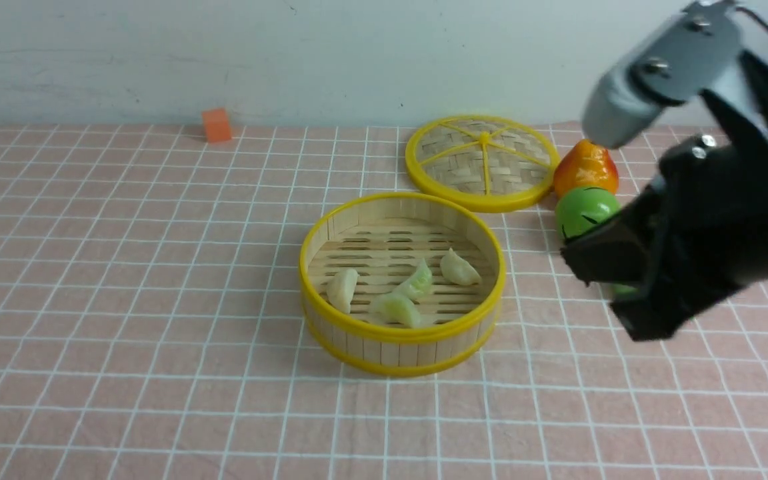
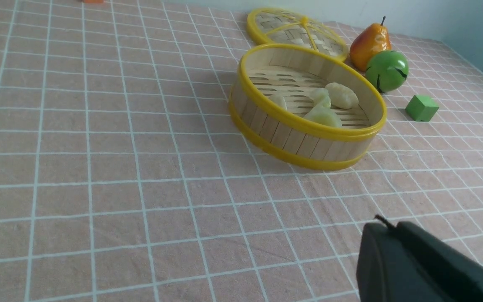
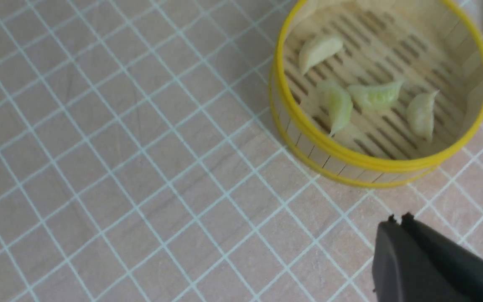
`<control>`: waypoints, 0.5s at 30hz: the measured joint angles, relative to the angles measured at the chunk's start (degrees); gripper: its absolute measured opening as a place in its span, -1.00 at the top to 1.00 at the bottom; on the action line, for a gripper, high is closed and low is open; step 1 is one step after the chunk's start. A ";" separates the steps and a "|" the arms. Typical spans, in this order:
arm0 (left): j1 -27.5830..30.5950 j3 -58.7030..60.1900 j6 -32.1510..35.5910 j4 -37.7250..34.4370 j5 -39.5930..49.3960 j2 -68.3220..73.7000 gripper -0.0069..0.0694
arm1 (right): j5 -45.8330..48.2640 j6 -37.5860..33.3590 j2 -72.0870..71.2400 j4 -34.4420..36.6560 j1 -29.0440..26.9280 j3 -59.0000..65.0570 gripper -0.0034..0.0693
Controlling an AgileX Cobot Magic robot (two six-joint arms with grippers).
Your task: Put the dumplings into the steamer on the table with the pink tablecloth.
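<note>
Dumplings (image 1: 403, 293), four of them, pale and some tinged green, lie inside the steamer (image 1: 403, 350), off to the left of the right end effector (image 3: 398, 220). Two of them touch near the middle of the slatted floor; the other two sit apart, one on either side. That right end effector hangs above the surface (image 1: 157, 400), clenched with its tips together and nothing between them, clear of the steamer's rim. The left end effector (image 2: 388, 224) is clenched too, gripping nothing, well apart from the steamer. Beyond the right end effector and to its left rests the woven lid (image 1: 484, 160), with an orange-red pear (image 1: 586, 170) and a round green fruit (image 1: 584, 212) nearer to it. A small green cube (image 2: 421, 108) is on the pink tablecloth (image 1: 157, 333), partly hidden behind the right end effector from the front. Far to its left stands an orange block (image 1: 217, 125).
</note>
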 joint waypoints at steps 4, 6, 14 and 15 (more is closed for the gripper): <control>0.00 0.00 0.00 0.01 -0.28 0.00 0.76 | -7.35 0.05 -11.34 0.05 0.00 8.76 0.94; 0.00 0.00 0.00 0.01 -0.28 0.00 0.76 | -10.09 0.05 -15.82 0.05 0.00 12.00 0.94; 0.00 0.00 0.00 0.01 -0.28 0.00 0.74 | -9.53 0.05 -21.38 0.24 0.00 14.24 0.92; 0.00 0.00 0.00 0.01 -0.28 0.00 0.74 | -9.38 0.05 -21.37 0.24 0.00 14.24 0.92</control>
